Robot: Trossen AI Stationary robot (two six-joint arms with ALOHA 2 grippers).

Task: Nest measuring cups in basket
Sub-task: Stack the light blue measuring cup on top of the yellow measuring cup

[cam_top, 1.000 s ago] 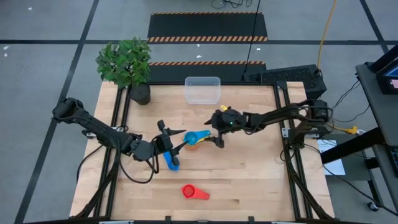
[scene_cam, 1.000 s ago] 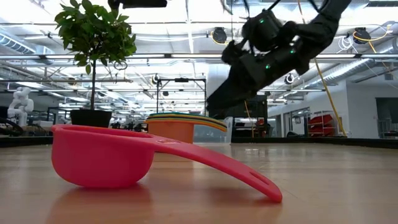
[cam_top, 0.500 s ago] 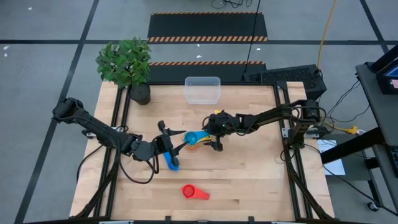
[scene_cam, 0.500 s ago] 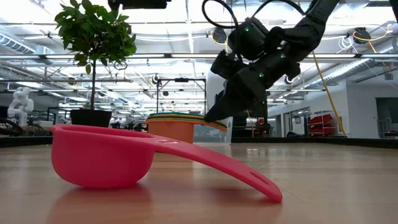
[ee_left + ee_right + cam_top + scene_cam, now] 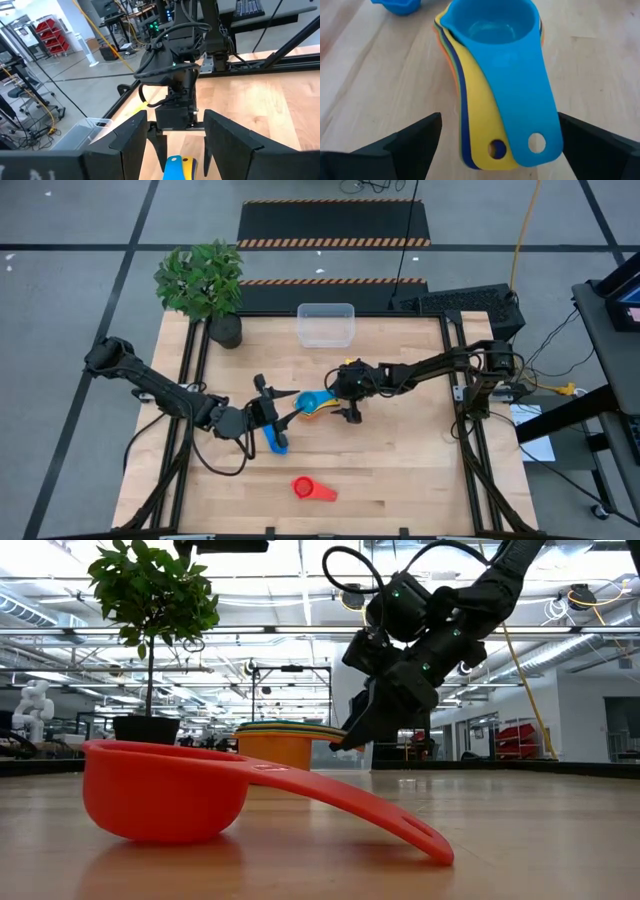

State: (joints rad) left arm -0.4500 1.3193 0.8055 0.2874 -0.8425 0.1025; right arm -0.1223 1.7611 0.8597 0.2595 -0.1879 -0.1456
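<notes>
A nested stack of measuring cups [image 5: 315,404], light blue on top with yellow, dark blue, green and orange below, stands on the table's middle [image 5: 285,745]. Its handles [image 5: 520,120] point toward my right gripper [image 5: 499,117], which is open and tipped down, one finger on each side of the handles without touching them [image 5: 352,740]. My left gripper [image 5: 285,402] hangs open just left of the stack and faces it [image 5: 175,130]. A dark blue cup [image 5: 275,442] lies on the table by the left gripper. A red cup [image 5: 310,489] lies near the front edge. The clear basket [image 5: 326,324] stands at the far edge.
A potted plant [image 5: 205,285] stands at the table's far left corner. Bare wooden table [image 5: 400,470] stretches to the right and front of the stack. In the low view the red cup [image 5: 170,790] fills the foreground.
My right gripper has sunk and moved toward the table's left, tipping further downward, until its open fingers straddle the stack's handles. The stack and the loose cups have not moved.
</notes>
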